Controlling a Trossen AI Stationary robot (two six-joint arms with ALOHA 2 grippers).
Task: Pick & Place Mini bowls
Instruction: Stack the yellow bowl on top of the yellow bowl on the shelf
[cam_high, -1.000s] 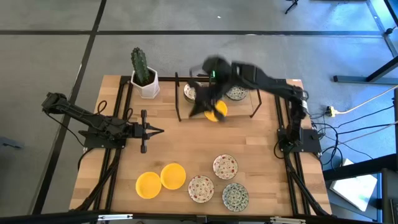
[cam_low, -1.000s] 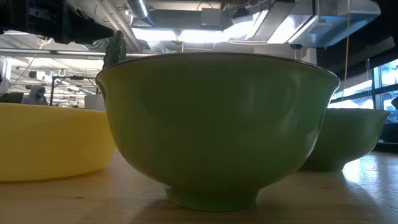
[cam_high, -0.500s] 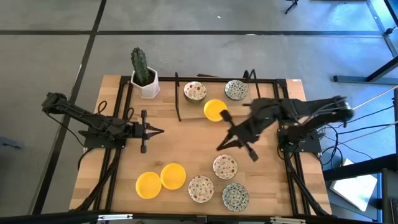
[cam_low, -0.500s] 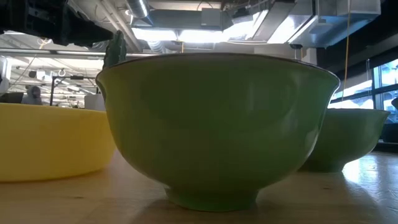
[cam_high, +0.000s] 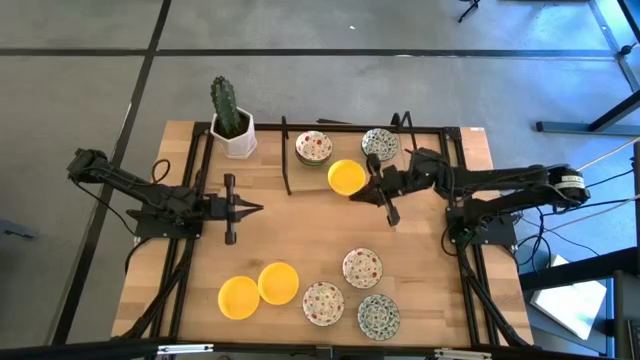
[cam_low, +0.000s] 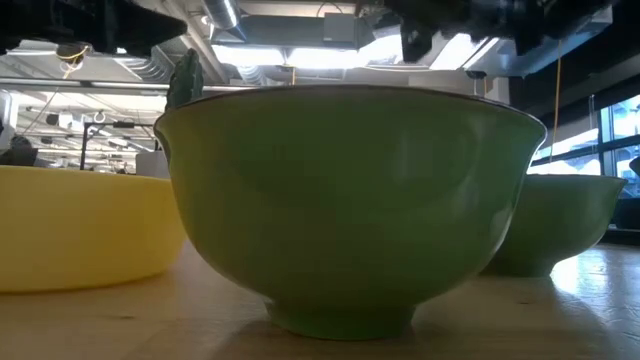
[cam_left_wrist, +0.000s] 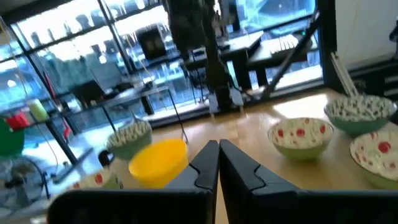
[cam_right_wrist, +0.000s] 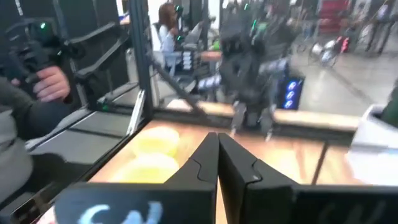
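Mini bowls lie on the wooden table. Near the far edge are a red-speckled one (cam_high: 314, 147), a green-patterned one (cam_high: 380, 144) and a yellow one (cam_high: 346, 177). Toward the near edge are two yellow ones (cam_high: 239, 297) (cam_high: 278, 283), two red-speckled ones (cam_high: 323, 303) (cam_high: 362, 267) and a green-patterned one (cam_high: 379, 316). My right gripper (cam_high: 360, 190) (cam_right_wrist: 216, 149) is shut, high above the table, with nothing between its fingers. My left gripper (cam_high: 252, 209) (cam_left_wrist: 218, 155) waits shut at mid-left, pointing right.
A white pot with a cactus (cam_high: 232, 120) stands at the far left corner. A black wire frame (cam_high: 287, 160) surrounds the far bowls. Three bowls (cam_low: 350, 200) stand close before the low camera and hide the table. A person's hand (cam_right_wrist: 43, 81) shows beyond the table.
My right gripper left the far yellow bowl and swung toward the near edge, close to a red-speckled bowl. It then came back toward the far edge and now is high above the table; the far yellow bowl lies where it was.
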